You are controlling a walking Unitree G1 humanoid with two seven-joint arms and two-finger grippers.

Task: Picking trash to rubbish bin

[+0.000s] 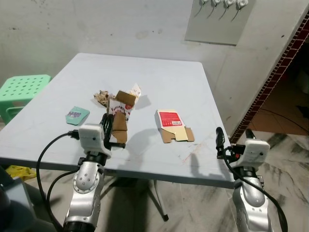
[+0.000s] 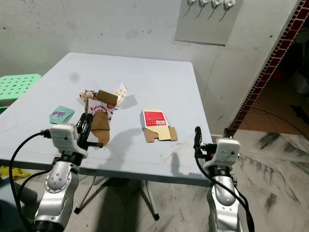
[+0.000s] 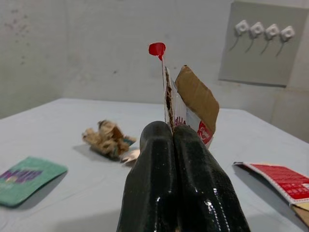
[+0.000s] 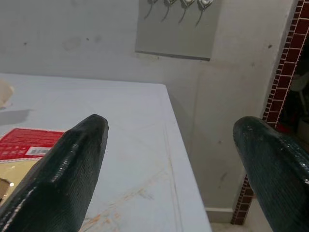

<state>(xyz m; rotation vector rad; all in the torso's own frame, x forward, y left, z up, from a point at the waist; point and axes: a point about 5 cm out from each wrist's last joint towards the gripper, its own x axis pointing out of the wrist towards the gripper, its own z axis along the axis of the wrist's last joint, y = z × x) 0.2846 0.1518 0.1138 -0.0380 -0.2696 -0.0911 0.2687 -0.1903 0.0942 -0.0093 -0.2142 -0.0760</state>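
We are holding the left gripper (image 1: 107, 126) over the tabletop's (image 1: 169, 82) near edge, its 2 fingers (image 3: 159, 193) pressing together on a torn carton (image 3: 186, 108) — brown flap up, standing upright. Our right gripper (image 1: 233, 137) is hovering at the near right corner, fingers spread wide apart, gripping nothing. A flattened red box (image 1: 171, 124) is lying between them; a crumpled wrapper (image 1: 102, 98) and a green packet (image 1: 77, 115) are sitting toward the left edge.

Bare home room: folding table (image 1: 159, 87), green plastic stool (image 1: 21, 89), wall hooks (image 1: 219, 6).
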